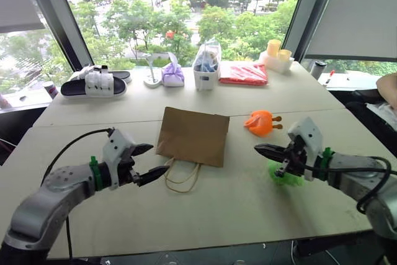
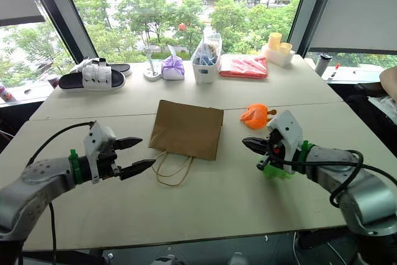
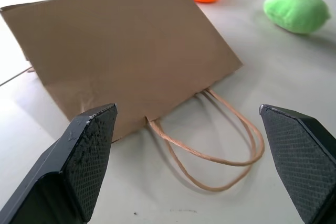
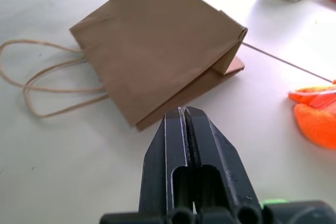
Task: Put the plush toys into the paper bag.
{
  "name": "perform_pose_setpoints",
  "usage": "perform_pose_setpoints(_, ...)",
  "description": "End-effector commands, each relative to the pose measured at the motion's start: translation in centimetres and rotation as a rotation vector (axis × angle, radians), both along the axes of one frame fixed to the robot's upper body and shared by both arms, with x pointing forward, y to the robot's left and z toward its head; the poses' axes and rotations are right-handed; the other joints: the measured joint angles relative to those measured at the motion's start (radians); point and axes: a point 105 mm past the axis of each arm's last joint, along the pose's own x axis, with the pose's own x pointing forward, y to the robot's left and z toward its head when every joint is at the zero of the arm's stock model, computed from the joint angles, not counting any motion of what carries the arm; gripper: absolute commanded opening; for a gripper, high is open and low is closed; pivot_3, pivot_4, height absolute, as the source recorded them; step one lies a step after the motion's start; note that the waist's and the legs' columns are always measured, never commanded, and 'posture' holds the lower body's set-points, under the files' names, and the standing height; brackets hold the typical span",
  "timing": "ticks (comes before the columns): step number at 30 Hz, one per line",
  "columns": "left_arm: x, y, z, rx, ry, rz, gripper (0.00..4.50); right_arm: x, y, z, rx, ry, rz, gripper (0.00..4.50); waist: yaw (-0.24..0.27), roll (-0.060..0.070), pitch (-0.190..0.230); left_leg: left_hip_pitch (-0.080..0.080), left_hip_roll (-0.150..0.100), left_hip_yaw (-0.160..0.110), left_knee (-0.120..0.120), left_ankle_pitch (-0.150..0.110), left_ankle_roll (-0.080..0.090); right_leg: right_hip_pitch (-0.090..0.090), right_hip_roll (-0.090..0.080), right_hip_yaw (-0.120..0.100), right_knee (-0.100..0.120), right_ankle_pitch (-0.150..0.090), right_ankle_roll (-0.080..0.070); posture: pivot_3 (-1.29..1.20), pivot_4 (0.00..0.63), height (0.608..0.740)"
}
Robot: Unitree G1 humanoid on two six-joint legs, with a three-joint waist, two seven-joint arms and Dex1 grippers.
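Plain brown kraft is seen on the paper bag (image 1: 193,135), unprinted, with thin tan loop handles (image 1: 181,179). One plush toy (image 1: 260,122) is coloured bright orange; the other plush toy (image 3: 296,9) is a fuzzy bright green. The surface (image 1: 223,209) is noted as pale beige. Black fingers (image 3: 89,145) with a fine cross-hatched texture are shown on the left gripper (image 1: 149,162); the right gripper (image 1: 268,151) is likewise black, and a green band is worn at each wrist. At the far edge, a purple pouch (image 1: 172,74), a red flat packet (image 1: 243,73), a black sandal (image 1: 94,84) with white straps, blue items in a clear bag (image 1: 207,61) and pale yellow cylinders (image 1: 278,50) are recorded.
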Motion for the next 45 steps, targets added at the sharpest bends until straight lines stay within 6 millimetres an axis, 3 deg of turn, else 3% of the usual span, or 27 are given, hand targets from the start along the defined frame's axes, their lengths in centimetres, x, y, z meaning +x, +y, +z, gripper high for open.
perform_pose_setpoints(1,0.1,-0.1,1.7,0.005,-0.039,-0.077,4.43,-0.9,0.0,1.7,-0.004,-0.017,0.055,0.0,0.0,0.0,0.0,0.0,0.0,0.0,0.0,0.0,0.0,0.0,0.0,0.0,0.0,0.0,0.0,0.0,0.15,0.74)
perform_pose_setpoints(12,1.2,-0.2,2.8,0.011,-0.04,-0.135,4.43,-1.0,0.6,2.7,-0.002,-0.064,0.064,0.0,0.002,-0.001,0.0,-0.001,0.0,0.0,0.001,0.0,0.0,0.0,-0.001,0.0,0.0,0.002,0.003,0.0,0.15,0.74)
perform_pose_setpoints(21,2.8,0.6,1.3,0.116,-0.059,-0.186,4.43,-1.0,1.1,2.4,-0.003,-0.085,0.052,0.0,0.003,-0.001,0.0,-0.001,0.0,0.0,0.001,0.0,0.0,0.0,0.0,0.0,0.0,0.002,0.003,0.0,0.15,0.74)
perform_pose_setpoints(29,2.8,1.4,-0.8,0.289,-0.146,-0.338,4.43,-1.2,1.8,1.9,0.007,-0.096,0.044,0.0,0.003,-0.001,0.0,-0.001,0.0,0.0,0.001,0.0,0.0,-0.001,-0.001,0.0,0.0,0.002,0.003,0.0,0.15,0.74)
perform_pose_setpoints(37,4.5,-0.4,-2.5,0.492,-0.428,-0.505,4.43,-1.1,2.1,1.7,0.007,-0.123,0.028,0.0,0.006,-0.001,0.0,-0.001,0.0,0.0,0.001,0.0,0.0,-0.001,-0.001,0.0,0.0,0.002,0.003,0.0,0.15,0.74)
perform_pose_setpoints(45,5.9,-2.6,-2.6,0.495,-0.561,-0.586,4.43,-0.9,2.2,1.7,-0.004,-0.145,0.016,0.0,-0.001,-0.001,0.0,-0.001,-0.001,0.0,0.001,0.0,0.0,-0.001,-0.001,0.0,0.001,0.002,0.003,0.0,0.15,0.74)
